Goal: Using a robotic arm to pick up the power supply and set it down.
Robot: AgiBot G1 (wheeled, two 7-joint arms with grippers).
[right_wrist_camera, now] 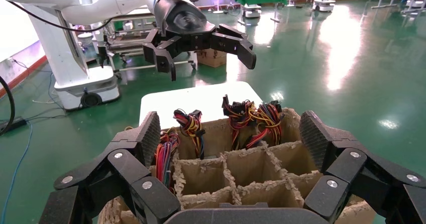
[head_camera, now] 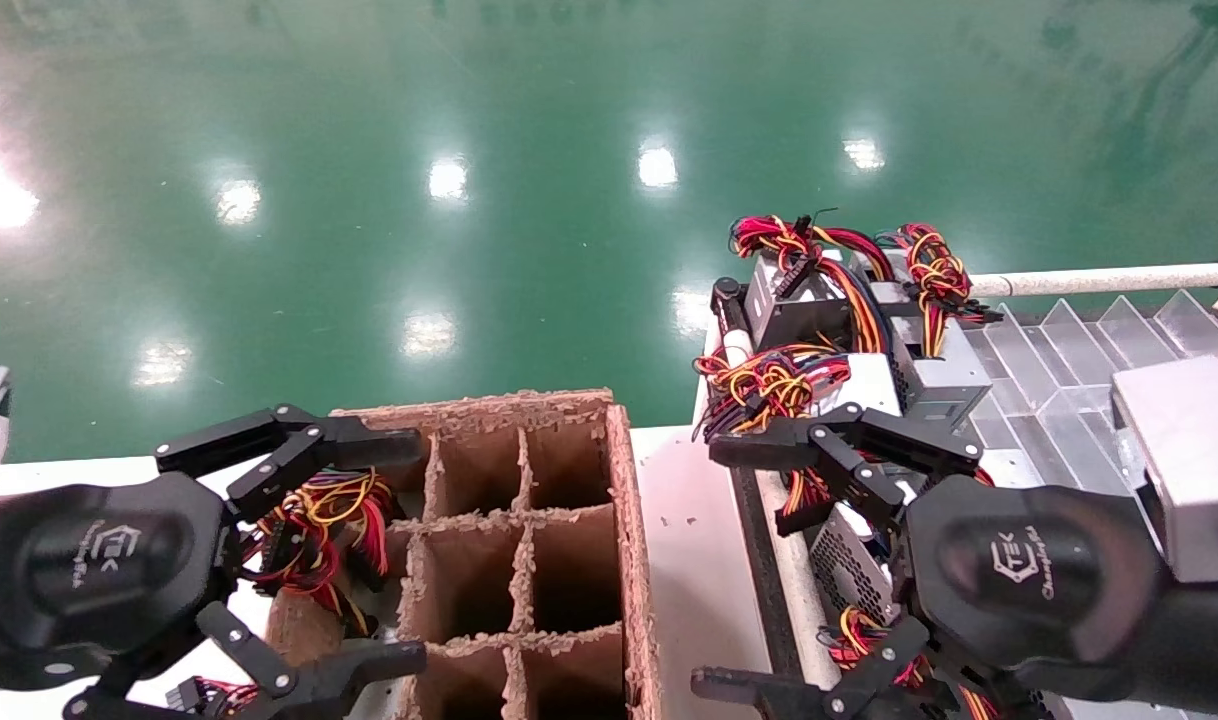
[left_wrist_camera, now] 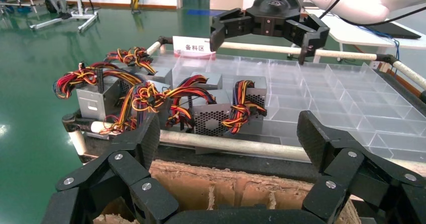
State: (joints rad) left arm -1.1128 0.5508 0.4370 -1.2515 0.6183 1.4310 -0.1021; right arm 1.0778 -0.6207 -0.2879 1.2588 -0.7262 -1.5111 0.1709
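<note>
Power supply [head_camera: 851,566] most likely meant: the near one at the left end of the clear divided tray [head_camera: 1069,400], on the right of the scene, perforated side toward the box, wire bundle [head_camera: 769,385] spilling toward the tray's left edge. Not yet lifted. More units of the same kind packed just behind it on the far side, all crowded to that end, presumably staged there within easy reach.

Right gripper [head_camera: 709,568] hovering directly over that near unit, fingers spread wide and gripping nothing, one on the far side and one on the near side. Pointing level toward the box rather than down at the metal body.

Left of the tray, on the white table [head_camera: 689,540]: the brown cardboard box [head_camera: 629,520] with divider cells, apparently the drop-off place. Coloured wires [head_camera: 319,520] already poking out of its left-hand cells; middle and right cells dark and seemingly vacant.

Left gripper [head_camera: 414,550] above the box's left side, likewise wide open and holding nothing, seemingly idle.
</note>
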